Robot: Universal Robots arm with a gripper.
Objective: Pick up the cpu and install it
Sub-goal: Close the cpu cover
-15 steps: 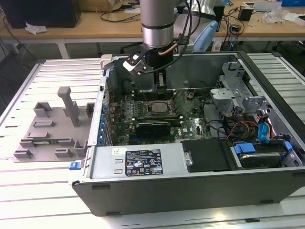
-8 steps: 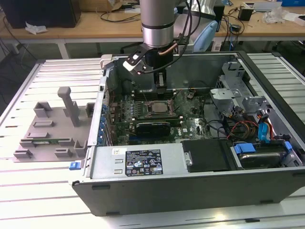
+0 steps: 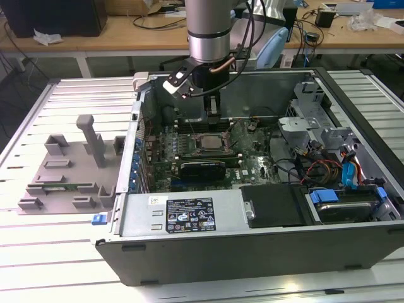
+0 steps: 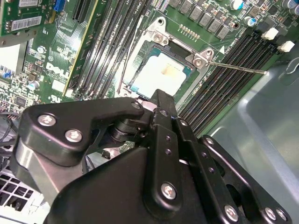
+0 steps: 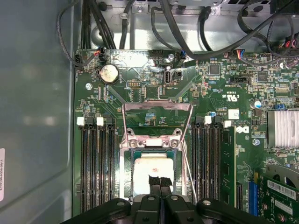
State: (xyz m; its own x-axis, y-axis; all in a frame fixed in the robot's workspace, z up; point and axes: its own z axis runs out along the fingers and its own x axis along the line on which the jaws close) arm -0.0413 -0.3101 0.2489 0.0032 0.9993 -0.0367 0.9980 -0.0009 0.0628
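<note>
My tool [image 5: 159, 181] hangs inside the PC case [image 3: 252, 249], fingers pinched together, gripping nothing, tips right over the cpu [image 5: 150, 169], which lies flat in the mobo socket [image 5: 152, 143]. Case sits on slatted metal surface [image 3: 50, 271], grey fixture [image 3: 63, 170] beside it. Wooden desks [image 3: 126, 38] behind.

Open grey computer case [image 3: 252, 246] lies on a slatted metal table [image 3: 50, 252], with a green motherboard [image 3: 255, 165] inside, a labelled power supply [image 3: 189, 214] along the near wall and a blue-tabbed drive bay [image 3: 344, 205] toward the exterior view's right. A grey moulded fixture [image 3: 69, 167] (one upright post, several small blocks) sits on the table just beside the case, at the exterior view's left. The first wrist view shows a round coin battery [image 5: 109, 73], black memory slots [image 5: 96, 163] and a finned heatsink [image 5: 282, 128] on the board.
</note>
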